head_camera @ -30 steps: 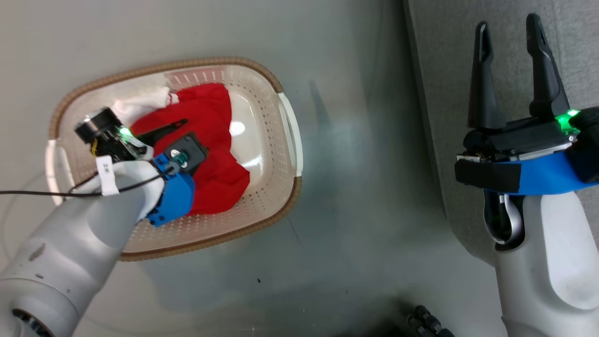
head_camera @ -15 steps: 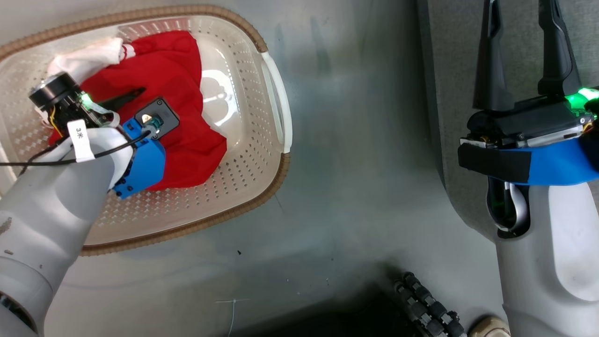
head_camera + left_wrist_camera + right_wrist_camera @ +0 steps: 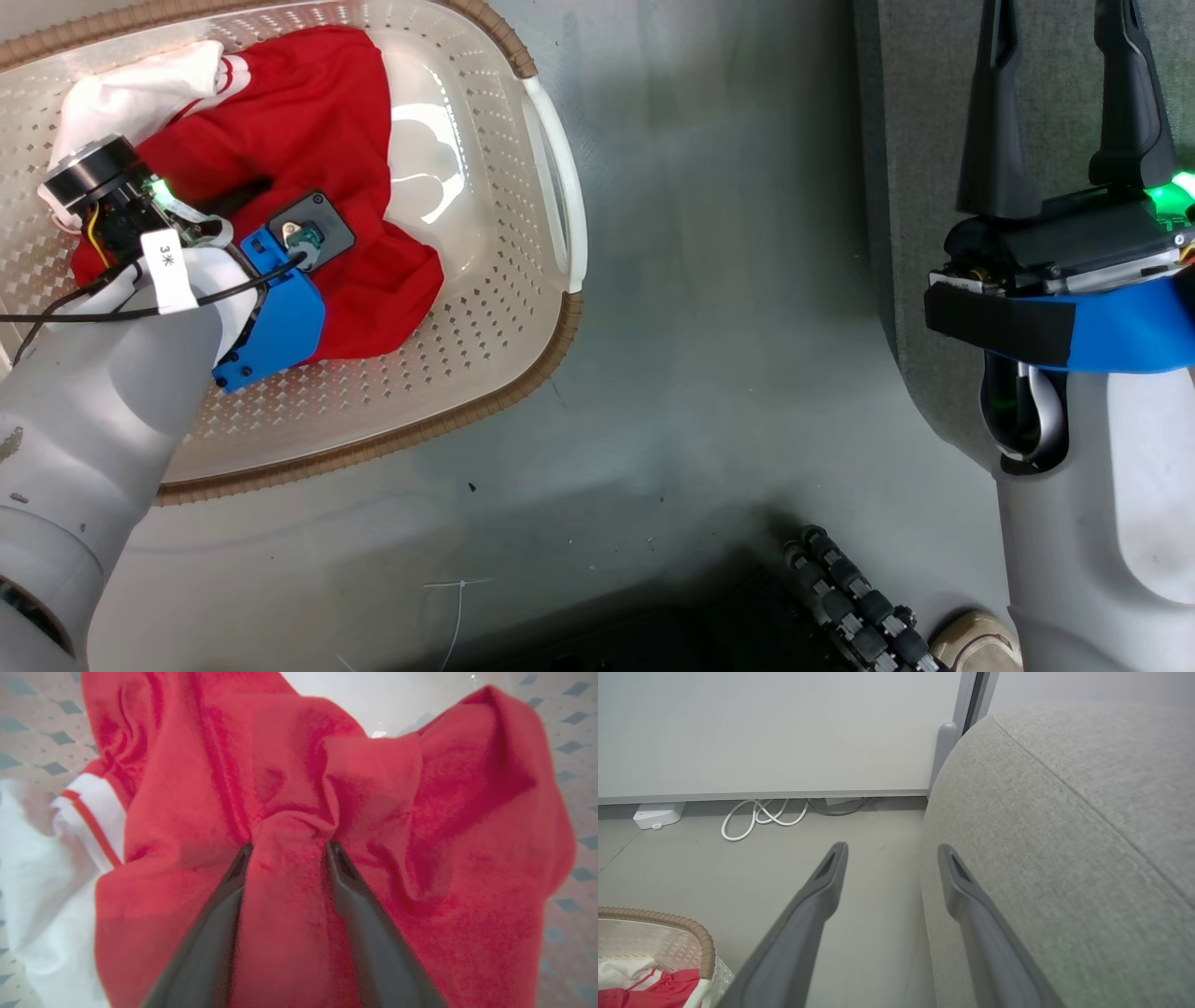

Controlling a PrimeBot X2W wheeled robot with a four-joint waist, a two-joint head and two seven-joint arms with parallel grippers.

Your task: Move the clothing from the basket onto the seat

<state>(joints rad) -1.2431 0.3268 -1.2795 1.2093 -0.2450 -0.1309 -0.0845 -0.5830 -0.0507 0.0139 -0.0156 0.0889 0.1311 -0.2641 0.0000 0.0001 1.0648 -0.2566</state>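
The left fingers (image 3: 210, 942) stand apart and press down into the red garment (image 3: 420, 835). A raised fold of its cloth is bunched between their tips, but it cannot be told whether that fold is pinched. A white cloth (image 3: 37, 882) lies touching the garment on one side of the fingers, with a white band striped in red where the two meet. Both pieces lie inside the basket (image 3: 558, 327), the red one heaped across its middle and the white one at the upper left in the head view. The perforated bottom shows bare along the near side and toward the white handle (image 3: 560, 187). The basket stands on the grey floor (image 3: 728, 280).

The right fingers (image 3: 798, 933) are spread wide and hold nothing, raised at the left edge of the seat (image 3: 1064, 835). The seat lies to the basket's right, well apart from it, with a strip of open floor between the two. Past the seat's rounded corner, a white cable (image 3: 756, 816) and a small white box (image 3: 658, 814) lie on the floor against the wall (image 3: 784, 728).
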